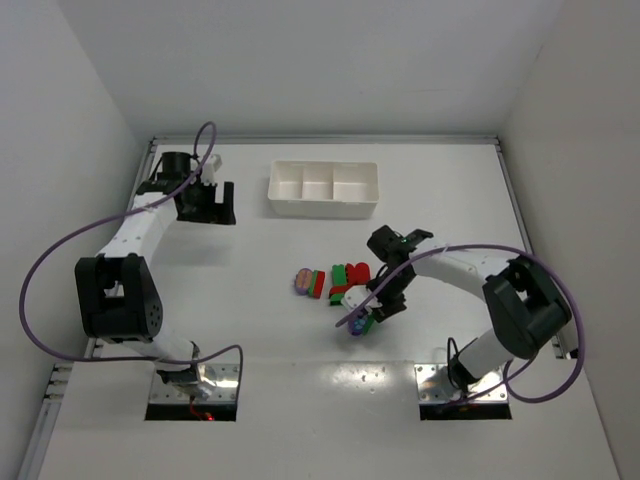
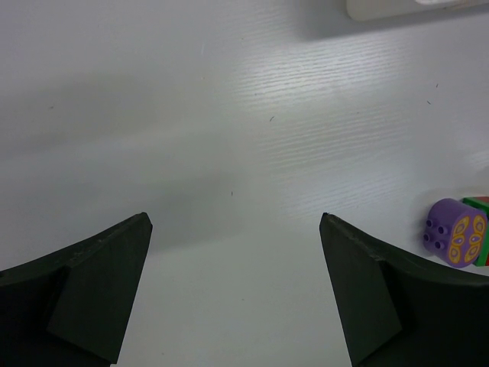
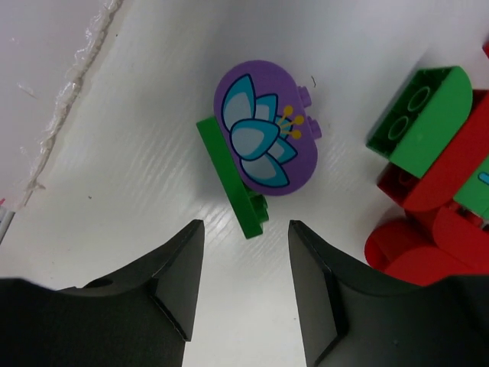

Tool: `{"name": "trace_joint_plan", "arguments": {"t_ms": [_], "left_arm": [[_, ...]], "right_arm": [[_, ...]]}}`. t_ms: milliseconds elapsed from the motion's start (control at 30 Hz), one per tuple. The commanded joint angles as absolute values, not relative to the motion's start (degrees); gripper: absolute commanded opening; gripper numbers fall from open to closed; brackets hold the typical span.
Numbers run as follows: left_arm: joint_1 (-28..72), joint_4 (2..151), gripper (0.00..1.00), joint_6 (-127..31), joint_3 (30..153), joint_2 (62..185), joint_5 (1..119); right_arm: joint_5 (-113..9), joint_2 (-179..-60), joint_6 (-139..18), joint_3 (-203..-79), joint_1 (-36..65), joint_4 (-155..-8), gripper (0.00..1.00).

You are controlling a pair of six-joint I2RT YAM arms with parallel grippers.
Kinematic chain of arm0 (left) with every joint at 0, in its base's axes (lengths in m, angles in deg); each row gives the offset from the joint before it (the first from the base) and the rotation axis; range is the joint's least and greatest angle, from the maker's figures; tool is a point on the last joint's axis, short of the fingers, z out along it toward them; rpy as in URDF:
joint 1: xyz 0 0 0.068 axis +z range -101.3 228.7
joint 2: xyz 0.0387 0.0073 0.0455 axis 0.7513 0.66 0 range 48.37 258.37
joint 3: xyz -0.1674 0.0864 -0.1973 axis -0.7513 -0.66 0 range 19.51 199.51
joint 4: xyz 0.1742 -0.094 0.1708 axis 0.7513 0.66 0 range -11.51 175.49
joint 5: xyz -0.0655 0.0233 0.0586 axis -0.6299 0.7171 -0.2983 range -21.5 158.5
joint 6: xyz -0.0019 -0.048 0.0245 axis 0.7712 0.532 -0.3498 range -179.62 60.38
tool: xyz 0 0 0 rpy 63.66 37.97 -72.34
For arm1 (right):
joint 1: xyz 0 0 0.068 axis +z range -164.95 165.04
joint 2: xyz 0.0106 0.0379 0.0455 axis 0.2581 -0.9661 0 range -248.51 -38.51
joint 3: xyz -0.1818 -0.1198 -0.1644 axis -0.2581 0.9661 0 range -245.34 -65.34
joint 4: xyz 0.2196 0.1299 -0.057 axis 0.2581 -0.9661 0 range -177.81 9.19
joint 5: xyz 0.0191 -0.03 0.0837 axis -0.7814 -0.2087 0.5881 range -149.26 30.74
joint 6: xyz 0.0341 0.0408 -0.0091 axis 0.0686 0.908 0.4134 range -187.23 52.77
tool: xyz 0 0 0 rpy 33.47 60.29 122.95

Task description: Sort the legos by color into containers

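Several red, green and purple legos [image 1: 335, 281] lie in a loose cluster on the white table, in front of the white three-compartment tray [image 1: 323, 203]. My right gripper [image 1: 370, 312] hangs open just above a purple flower-printed brick [image 3: 266, 128] that leans on a flat green brick [image 3: 233, 180]. The green brick's end lies just ahead of the gap of the right gripper [image 3: 246, 224]. A green brick [image 3: 420, 118] and red bricks [image 3: 428, 229] lie to the right. My left gripper [image 1: 210, 212] is open and empty over bare table [image 2: 234, 218], left of the tray.
A round purple brick [image 2: 457, 232] shows at the right edge of the left wrist view, with a green and red piece [image 2: 480, 202] behind it. The tray's corner [image 2: 397, 8] is at the top right. Purple cables loop beside both arms.
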State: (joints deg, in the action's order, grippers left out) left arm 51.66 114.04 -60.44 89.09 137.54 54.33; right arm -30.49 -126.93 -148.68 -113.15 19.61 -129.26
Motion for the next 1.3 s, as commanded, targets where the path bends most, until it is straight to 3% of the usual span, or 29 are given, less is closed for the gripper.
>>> {"name": "trace_joint_plan", "arguments": {"t_ms": [0, 300, 567, 667, 700, 800, 967, 1267], "left_arm": [[52.1, 113.6, 1.0, -60.6, 90.5, 136.9, 53.9], [52.1, 113.6, 1.0, -61.1, 89.9, 136.9, 53.9], [52.1, 113.6, 1.0, -61.1, 89.9, 137.4, 54.4], [52.1, 113.6, 1.0, -61.1, 90.4, 137.9, 54.4], [52.1, 113.6, 1.0, -61.1, 90.4, 137.9, 54.4], [52.1, 114.1, 1.0, -62.3, 91.0, 137.9, 52.3], [52.1, 121.1, 1.0, -69.0, 92.8, 139.0, 32.2], [47.0, 125.7, 0.96, -70.8, 95.4, 142.9, 18.7]], "right_arm": [[-27.9, -128.8, -150.9, -114.0, 21.1, -128.1, 0.49], [-30.4, -132.2, -150.9, -115.9, 23.4, -128.1, 0.46], [-35.3, -134.7, -147.7, -116.4, 25.7, -126.4, 0.33], [-36.9, -135.3, -145.6, -115.9, 26.8, -124.8, 0.18], [-36.9, -135.3, -145.0, -115.9, 26.8, -124.8, 0.09], [-39.1, -135.3, -141.9, -116.4, 26.8, -123.6, 0.01], [-40.5, -127.7, -139.7, -119.8, 24.8, -121.8, 0.0], [-39.2, -123.2, -138.6, -127.6, 23.0, -116.1, 0.0]]}}
